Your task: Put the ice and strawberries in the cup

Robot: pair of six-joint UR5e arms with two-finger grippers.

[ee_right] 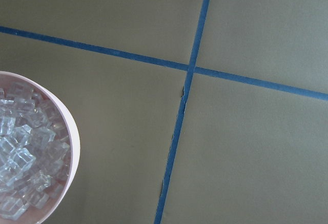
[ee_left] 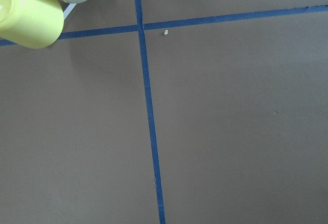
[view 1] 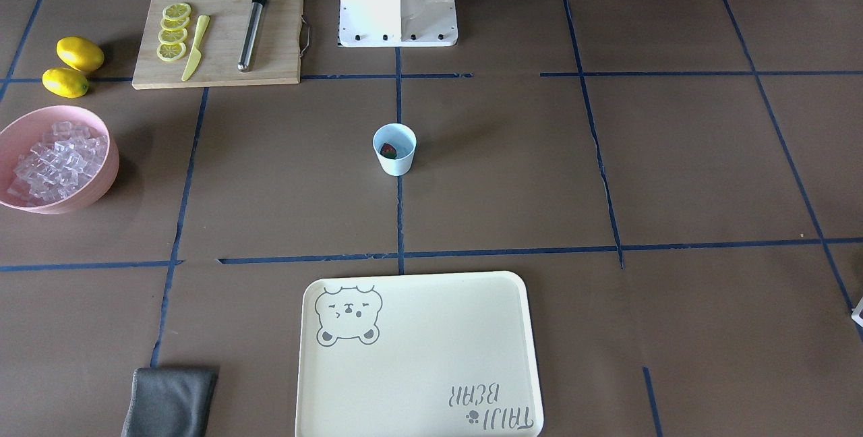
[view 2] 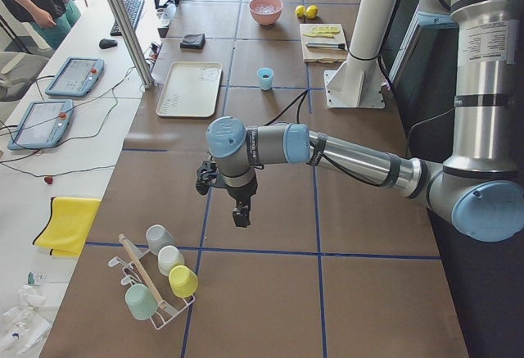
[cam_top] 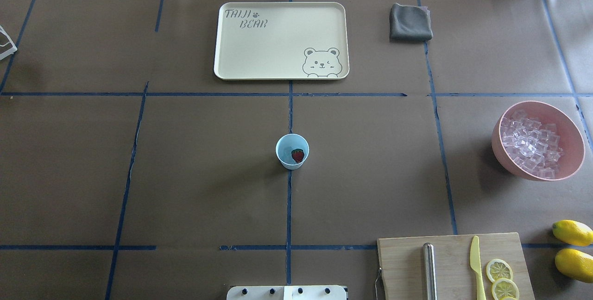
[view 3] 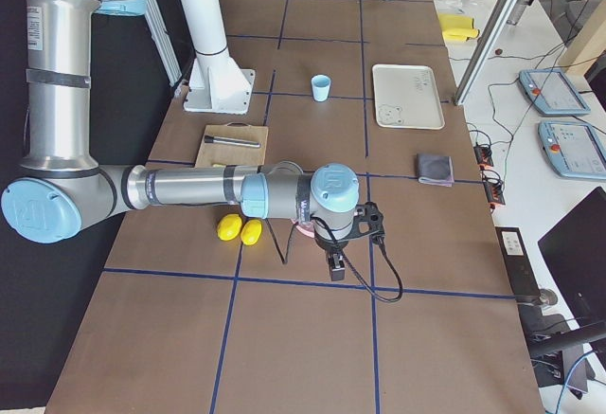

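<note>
Whether the left fingers and right fingers were open or closed could not be told. A tiny dark red strawberry was seen inside the small pale blue plastic cup at the middle of the brown bench. Clear ice cubes were heaped in a large pink bowl, well apart.

Both arms stretch out level. The left gripper and right gripper point straight down; their jaw state is unclear.
</note>
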